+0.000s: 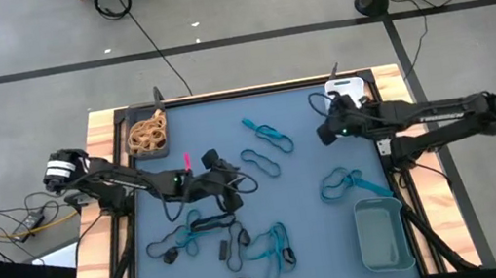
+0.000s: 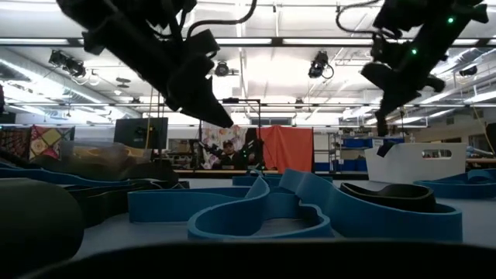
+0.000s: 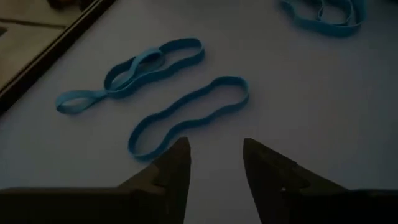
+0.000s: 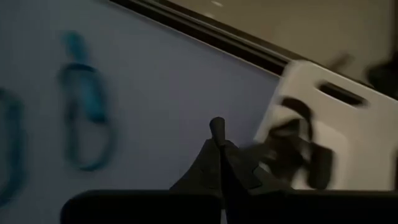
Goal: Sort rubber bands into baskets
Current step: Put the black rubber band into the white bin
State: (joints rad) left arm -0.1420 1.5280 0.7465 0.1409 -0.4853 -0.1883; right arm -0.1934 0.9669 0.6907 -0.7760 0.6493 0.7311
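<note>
Left wrist view is showing my left gripper (image 3: 214, 163) hovering with its fingers parted and empty, just short of a blue rubber band (image 3: 186, 114) lying flat on the blue mat (image 3: 323, 118). I am lining up with its near end because the loop is long and narrow, its long axis running diagonally away from my fingertips. My right gripper (image 1: 326, 133) is hanging clenched on a small dark band beside the white basket (image 1: 347, 91) at the mat's far right corner, probably before a drop there.
</note>
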